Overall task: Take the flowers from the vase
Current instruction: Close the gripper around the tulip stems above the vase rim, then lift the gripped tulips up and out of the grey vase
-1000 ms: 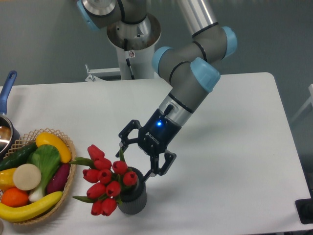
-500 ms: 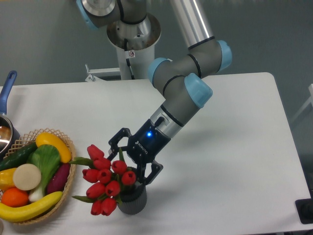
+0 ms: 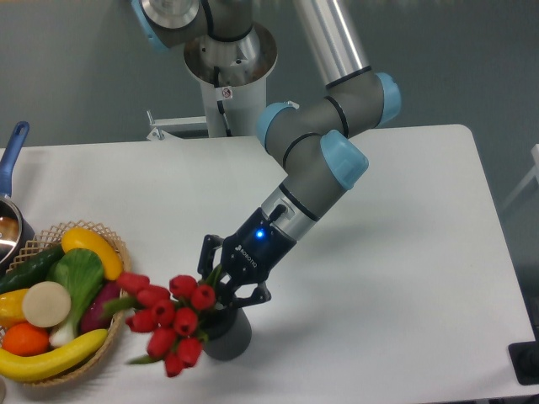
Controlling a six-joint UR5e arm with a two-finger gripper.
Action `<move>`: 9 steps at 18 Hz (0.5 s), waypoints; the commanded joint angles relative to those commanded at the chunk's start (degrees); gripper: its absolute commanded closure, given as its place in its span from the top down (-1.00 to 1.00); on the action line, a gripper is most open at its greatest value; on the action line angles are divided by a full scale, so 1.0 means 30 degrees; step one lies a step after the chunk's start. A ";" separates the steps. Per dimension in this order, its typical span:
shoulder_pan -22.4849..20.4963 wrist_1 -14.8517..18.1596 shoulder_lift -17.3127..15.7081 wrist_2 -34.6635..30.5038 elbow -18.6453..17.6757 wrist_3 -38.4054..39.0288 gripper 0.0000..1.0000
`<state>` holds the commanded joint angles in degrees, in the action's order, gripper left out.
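Centrally, pincer (image 3: 221,281) closes on stems of the flowers (image 3: 165,316), whose red buds lean left over the dark vase (image 3: 229,335); woven basket (image 3: 112,335) of produce stands left on the surface (image 3: 404,278).

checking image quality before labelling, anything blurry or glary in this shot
Fixed camera view: the flowers look slightly smeared, as from motion; the gripper and vase are sharper. Lighting is even, soft shadows fall on the table, and the only glare is a small blue light on the wrist.
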<state>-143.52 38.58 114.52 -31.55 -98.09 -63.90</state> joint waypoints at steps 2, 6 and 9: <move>-0.0087 0.0000 -0.0088 0.0000 0.0029 0.0029 -1.00; -0.0351 0.0000 -0.0554 0.1081 -0.0087 0.0321 -1.00; -0.0849 0.0000 -0.1550 0.2747 -0.0176 0.1695 -1.00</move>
<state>-146.07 38.58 109.87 -23.31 -98.61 -58.81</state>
